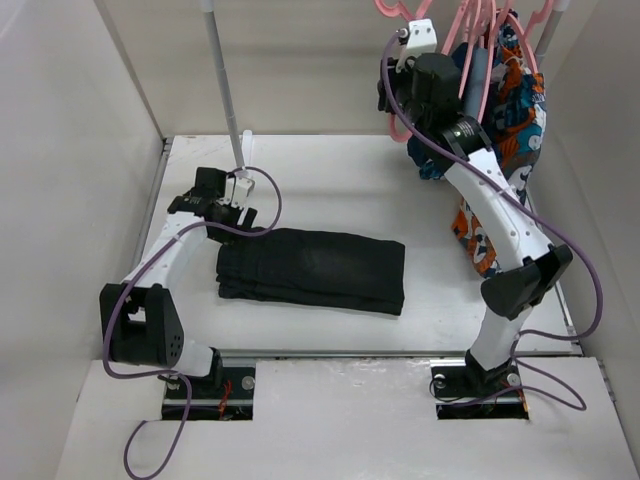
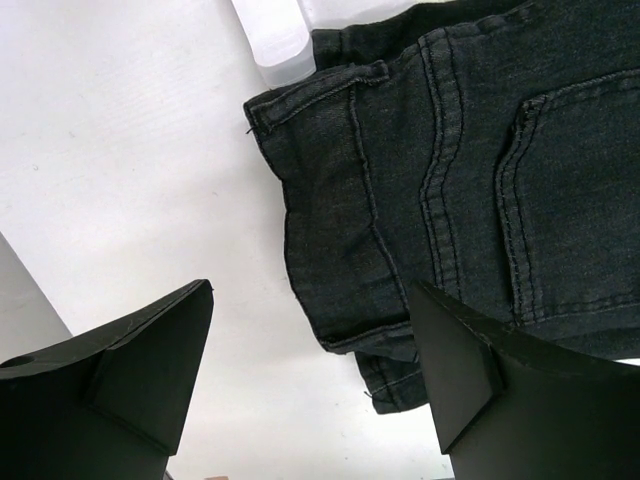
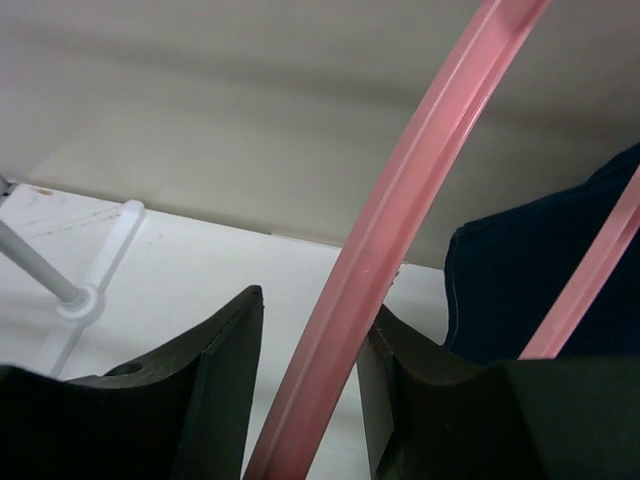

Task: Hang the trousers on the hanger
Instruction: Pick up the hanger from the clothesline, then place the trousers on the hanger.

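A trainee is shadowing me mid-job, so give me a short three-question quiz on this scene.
1. True or false: the folded black fabric trousers already hang up.
2. Between the fingers of the right gripper runs: A) the bar of the thin pink plastic hanger; B) navy cloth; C) nothing.
3. Fill in: the left gripper, over the waistband, is ____.
Key: 1 false, they lie flat on the white table; 2 A; 3 open.

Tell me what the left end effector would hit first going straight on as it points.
Probably the waistband corner of the black trousers, lying just ahead of the open left end effector; depth is unclear.
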